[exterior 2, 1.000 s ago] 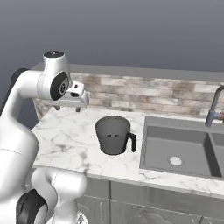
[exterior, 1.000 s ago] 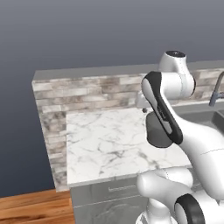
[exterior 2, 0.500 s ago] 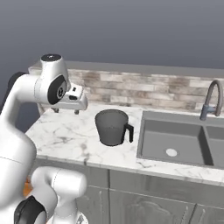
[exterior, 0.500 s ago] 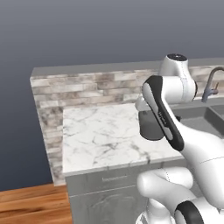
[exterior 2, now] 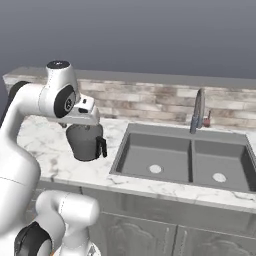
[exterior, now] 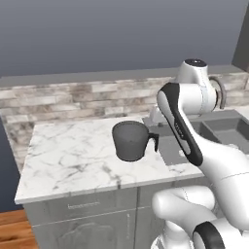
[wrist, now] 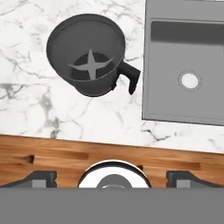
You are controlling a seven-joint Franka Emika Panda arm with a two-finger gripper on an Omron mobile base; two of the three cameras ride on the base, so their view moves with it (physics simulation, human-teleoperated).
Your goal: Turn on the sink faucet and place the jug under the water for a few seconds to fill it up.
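The dark gray jug (wrist: 87, 54) stands upright on the marble counter, left of the sink (wrist: 175, 57), its black handle (wrist: 131, 79) turned toward the basin. My gripper (wrist: 113, 179) hangs in front of it, open, with nothing between the fingers. From the right base view the gripper (exterior 2: 80, 125) points down in front of the jug (exterior 2: 87, 144). The gooseneck sink faucet (exterior 2: 198, 109) rises behind the divider of the double sink (exterior 2: 145, 150), with its reddish lever (exterior 2: 207, 118) at the base. No water is in view. The jug (exterior: 130, 141) also sits left of my arm.
A marble counter (exterior: 68, 155) stretches left of the jug, backed by a brick backsplash (exterior: 73, 99). Each basin has a pale drain (exterior 2: 155, 169). Gray cabinet fronts (exterior 2: 140, 230) run below. Wooden floor (wrist: 65, 153) lies beyond the counter's front edge.
The base has driven right, so the whole scene has slid left in both base views; the full sink and faucet have come into view. The gripper stays open in front of the jug.
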